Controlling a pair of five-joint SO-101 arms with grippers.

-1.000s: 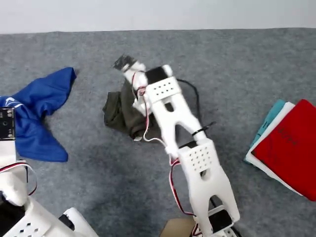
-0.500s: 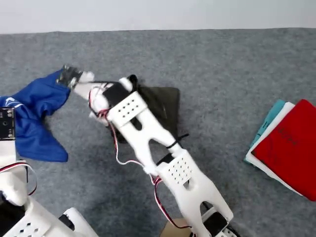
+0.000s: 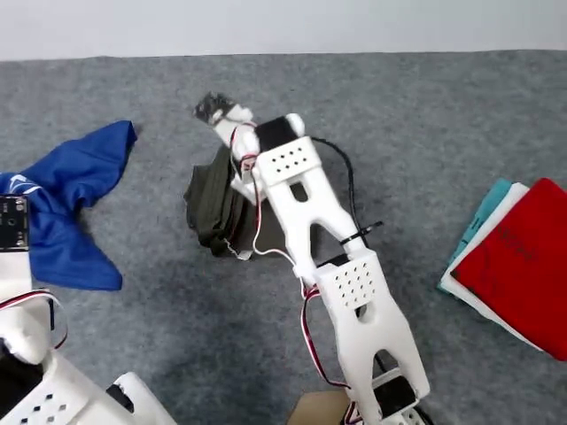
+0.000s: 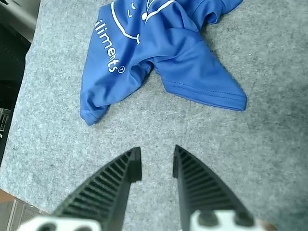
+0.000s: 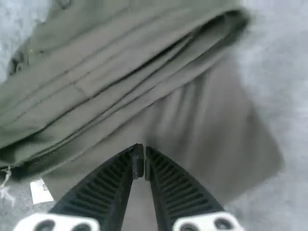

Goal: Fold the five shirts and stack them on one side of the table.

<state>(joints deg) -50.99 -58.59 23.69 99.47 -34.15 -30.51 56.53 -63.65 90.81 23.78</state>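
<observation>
— Olive shirt: where does it lie?
— Bunched in loose folds on the grey table, directly under the right gripper. That gripper's tips are pressed together just over the cloth.
— And the blue shirt?
— Crumpled, ahead of the left gripper and apart from it. That gripper's jaws stand spread over the table.
— Anything folded?
— A red shirt tops a stack with white and teal edges showing beneath. It sits well to the right of the right gripper, far from the left one.
</observation>
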